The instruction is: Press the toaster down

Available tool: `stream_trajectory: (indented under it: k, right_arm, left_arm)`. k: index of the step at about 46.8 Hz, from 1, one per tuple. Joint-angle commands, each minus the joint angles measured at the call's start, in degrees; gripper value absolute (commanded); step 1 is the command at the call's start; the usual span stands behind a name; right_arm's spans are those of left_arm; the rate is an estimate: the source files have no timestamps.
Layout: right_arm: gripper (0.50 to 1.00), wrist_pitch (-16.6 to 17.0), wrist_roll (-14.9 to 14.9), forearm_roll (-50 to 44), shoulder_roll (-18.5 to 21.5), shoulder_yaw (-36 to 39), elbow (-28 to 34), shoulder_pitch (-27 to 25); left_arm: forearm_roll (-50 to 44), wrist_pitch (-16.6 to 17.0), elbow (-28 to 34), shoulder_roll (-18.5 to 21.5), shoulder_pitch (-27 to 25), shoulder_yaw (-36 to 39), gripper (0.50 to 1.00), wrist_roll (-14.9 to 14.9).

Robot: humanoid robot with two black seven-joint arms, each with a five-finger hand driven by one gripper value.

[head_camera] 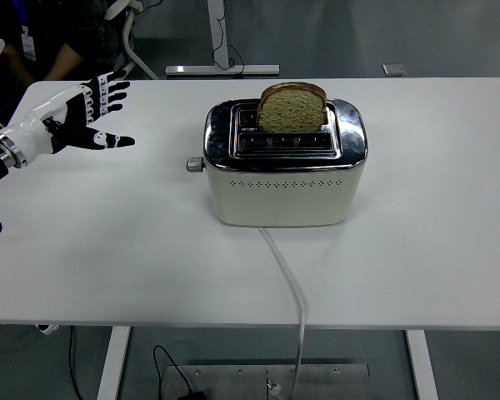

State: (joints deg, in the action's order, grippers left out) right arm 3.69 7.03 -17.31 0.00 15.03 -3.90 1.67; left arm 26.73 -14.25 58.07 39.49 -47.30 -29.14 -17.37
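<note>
Your left robot hand (71, 119) hovers over the far left of the white worktop (108, 242), fingers spread wide and holding nothing, well apart from the toaster. Moving right, the lever knob (195, 165) sticks out of the toaster's left end. The cream toaster (283, 183) stands mid-worktop with a bread slice (292, 107) upright in its rear slot, and its white cord (287, 283) runs toward the near edge.

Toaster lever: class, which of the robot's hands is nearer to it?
Left. The left hand is open above the table's far-left part, well left of the lever on the toaster and apart from it. The right hand is out of view.
</note>
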Motion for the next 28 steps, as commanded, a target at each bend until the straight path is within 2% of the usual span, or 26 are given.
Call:
stream_trajectory:
  k: [1, 10, 22, 28]
  right_arm:
    - [0.998, 0.00, 0.00, 0.00, 0.00, 0.00, 0.03, 0.00]
    - [0.998, 0.00, 0.00, 0.00, 0.00, 0.00, -0.06, 0.00]
    - [0.998, 0.00, 0.00, 0.00, 0.00, 0.00, 0.03, 0.00]
    - [0.998, 0.00, 0.00, 0.00, 0.00, 0.00, 0.03, 0.00]
  left_arm:
    - [-3.78, 0.10, -1.90, -1.87, -0.16, -0.39, 1.000, -0.03]
    - [-10.38, 4.49, -7.79, -8.02, -0.33, -3.38, 1.000, -0.29]
    - [-18.46, 4.58, -13.68, -14.87, 0.90, -7.25, 1.000, -0.56]
    - [-22.68, 4.50, -17.11, -16.46, 1.86, -7.42, 1.000, -0.65]
